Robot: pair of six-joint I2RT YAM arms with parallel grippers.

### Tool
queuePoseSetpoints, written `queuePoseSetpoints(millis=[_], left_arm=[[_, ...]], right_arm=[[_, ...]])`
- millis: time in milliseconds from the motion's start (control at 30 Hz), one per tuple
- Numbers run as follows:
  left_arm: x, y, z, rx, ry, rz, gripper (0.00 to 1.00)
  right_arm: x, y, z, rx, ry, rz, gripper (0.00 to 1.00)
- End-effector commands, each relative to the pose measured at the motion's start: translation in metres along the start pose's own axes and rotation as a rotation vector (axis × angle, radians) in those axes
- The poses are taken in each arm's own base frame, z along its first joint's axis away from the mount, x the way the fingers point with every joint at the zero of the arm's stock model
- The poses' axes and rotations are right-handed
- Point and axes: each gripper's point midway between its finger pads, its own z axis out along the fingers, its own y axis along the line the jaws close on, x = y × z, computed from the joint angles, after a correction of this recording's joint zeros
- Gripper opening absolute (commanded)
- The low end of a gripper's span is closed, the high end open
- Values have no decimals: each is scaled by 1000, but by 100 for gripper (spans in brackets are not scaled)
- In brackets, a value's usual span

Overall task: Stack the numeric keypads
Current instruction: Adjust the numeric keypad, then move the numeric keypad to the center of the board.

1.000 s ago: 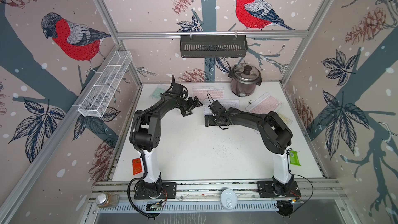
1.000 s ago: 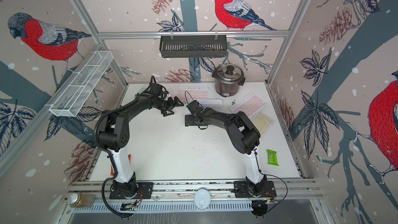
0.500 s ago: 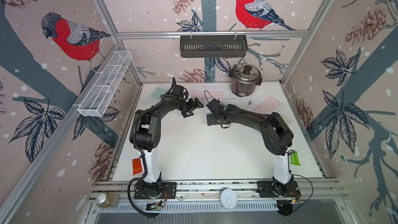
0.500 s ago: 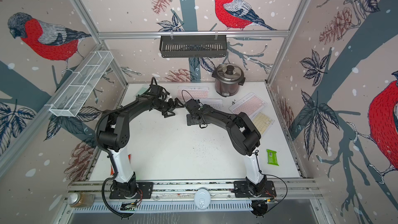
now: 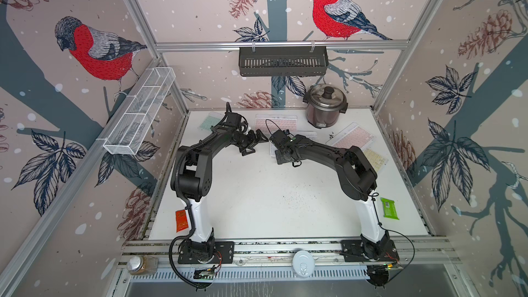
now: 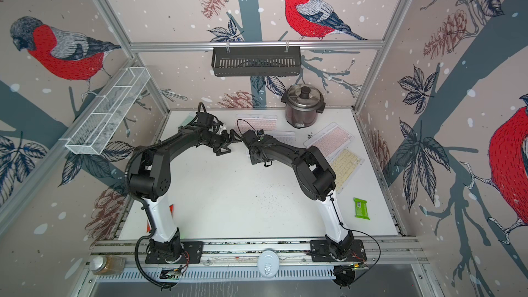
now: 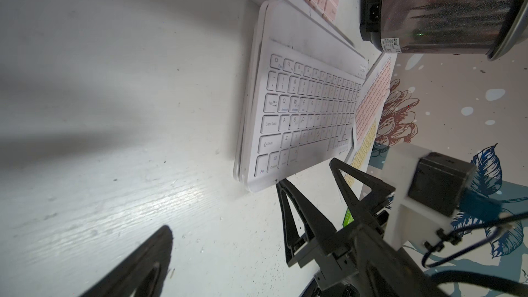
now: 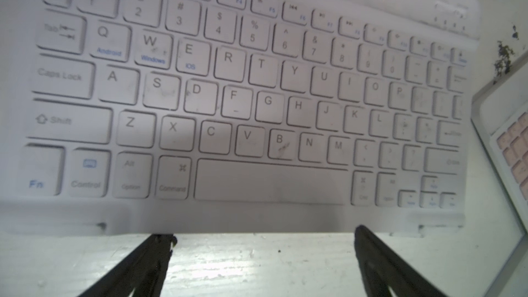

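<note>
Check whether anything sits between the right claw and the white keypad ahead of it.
Nothing visible does. The right claw stands open with its tips right at the near edge of the white keypad, with only bare table beneath.

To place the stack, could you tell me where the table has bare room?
The table is bare across its middle and front, between red packet, green packet and front rail. Crowded: the far end, with mint keypad, far pink keypad, white keypads and cooker, and the right side, with second pink keypad and yellow keypad.
</note>
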Motion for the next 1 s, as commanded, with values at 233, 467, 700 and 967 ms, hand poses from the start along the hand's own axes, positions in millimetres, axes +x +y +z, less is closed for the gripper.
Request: queuePoseSetpoints(millis=[233,467,700,967], left_arm=[[2,-4,-3,23,1,17,99],[18,-34,-1,36,-21,65,99],[60,-103,19,163,-30,129,99],[126,-166,82,244,90,237,99]], right_arm=[[3,-4,-26,-39,-18,-8,100],[19,-98,-74,-157,-83,245,100],[40,-299,-51,-29,-162,714,100],[27,-388,-5,91,-117,810,100]])
